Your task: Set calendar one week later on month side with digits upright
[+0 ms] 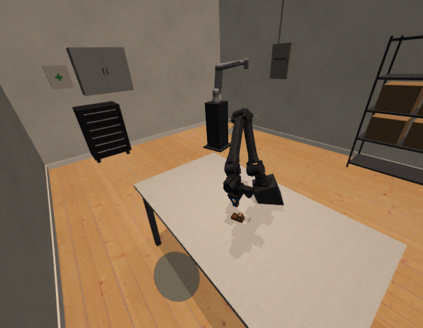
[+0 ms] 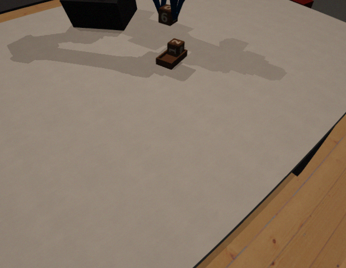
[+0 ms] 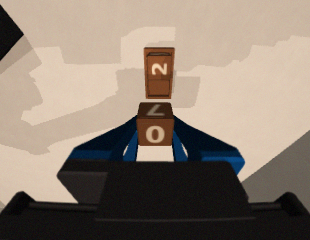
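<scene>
My gripper (image 3: 155, 120) was clamped on one brown cube (image 3: 155, 130), my blue fingers pressing its two sides and holding it in the air above the bench (image 2: 138, 149). In the wrist view the cube's face toward the camera read 0, and the face beyond it carried a 7. In the exterior view the same cube (image 2: 167, 16) hung at the far edge of the picture between the fingers, showing a 6 toward the near side. The tray (image 2: 170, 58) lay flat on the bench, just nearer than the held cube and apart from it. The second cube (image 2: 175, 47) stood in the tray's far end, with a 2 on its top face and a 1 on the near side face; the near part of the tray's floor showed bare brown. In the wrist view the tray (image 3: 159, 89) appeared straight ahead beyond the held cube, its long side running away from me. In the top view my arm (image 1: 239, 148) folded down from its black base (image 1: 271, 195), with the tray (image 1: 237, 217) a little toward the near left of it.
</scene>
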{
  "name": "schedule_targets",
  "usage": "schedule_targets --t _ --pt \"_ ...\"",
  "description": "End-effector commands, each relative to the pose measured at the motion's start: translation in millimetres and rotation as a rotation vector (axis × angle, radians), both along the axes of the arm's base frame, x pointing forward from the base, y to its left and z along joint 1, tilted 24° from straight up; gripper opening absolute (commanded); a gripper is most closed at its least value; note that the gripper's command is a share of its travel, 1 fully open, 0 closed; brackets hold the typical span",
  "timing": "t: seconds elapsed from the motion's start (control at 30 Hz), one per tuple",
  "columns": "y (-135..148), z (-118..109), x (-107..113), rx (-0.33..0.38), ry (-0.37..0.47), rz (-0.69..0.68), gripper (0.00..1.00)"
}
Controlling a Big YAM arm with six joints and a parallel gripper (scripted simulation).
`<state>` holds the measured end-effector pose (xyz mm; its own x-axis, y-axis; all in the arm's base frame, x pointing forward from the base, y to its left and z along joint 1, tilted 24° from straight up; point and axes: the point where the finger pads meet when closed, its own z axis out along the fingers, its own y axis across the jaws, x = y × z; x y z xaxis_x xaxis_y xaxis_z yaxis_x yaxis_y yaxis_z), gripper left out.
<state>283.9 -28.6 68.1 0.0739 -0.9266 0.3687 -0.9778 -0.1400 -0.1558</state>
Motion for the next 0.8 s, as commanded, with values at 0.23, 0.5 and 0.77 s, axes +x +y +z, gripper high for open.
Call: schedule_targets --t 0.23,0.5,0.77 --pt "-11 -22 16 0.004 -0.018 0.008 0.26" --pt "-18 -42 15 0.003 -0.009 0.008 0.26" --pt "-20 -42 26 0.004 -0.037 0.016 0.26"
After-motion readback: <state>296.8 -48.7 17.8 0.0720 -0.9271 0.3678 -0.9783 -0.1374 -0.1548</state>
